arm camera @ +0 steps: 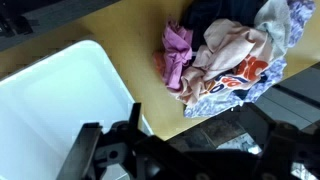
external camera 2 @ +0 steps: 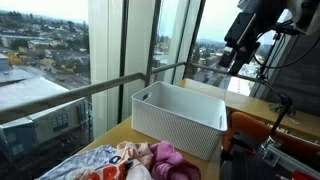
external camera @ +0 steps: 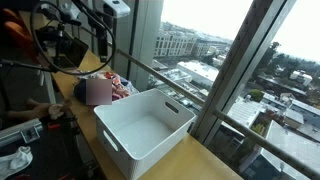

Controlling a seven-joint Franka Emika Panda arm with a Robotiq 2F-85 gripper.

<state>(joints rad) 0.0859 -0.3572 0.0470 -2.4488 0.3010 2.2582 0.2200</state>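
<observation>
The gripper (arm camera: 180,150) is hovering wide open, gripping nothing, seemingly in the approach stage. The clothes pile (arm camera: 230,55) is lying below and ahead of it, beside the white basket (arm camera: 60,110). The next move is likely calling for a descent onto the fabric.

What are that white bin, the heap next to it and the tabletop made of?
The white bin looks like moulded plastic, matte: thin even walls and a cut-out handle slot. The heap of clothes is soft fabric, perhaps cotton: it folds and crumples, one piece printed. The tabletop seems wood or wood-look laminate, smooth and tan; I cannot tell which.
</observation>
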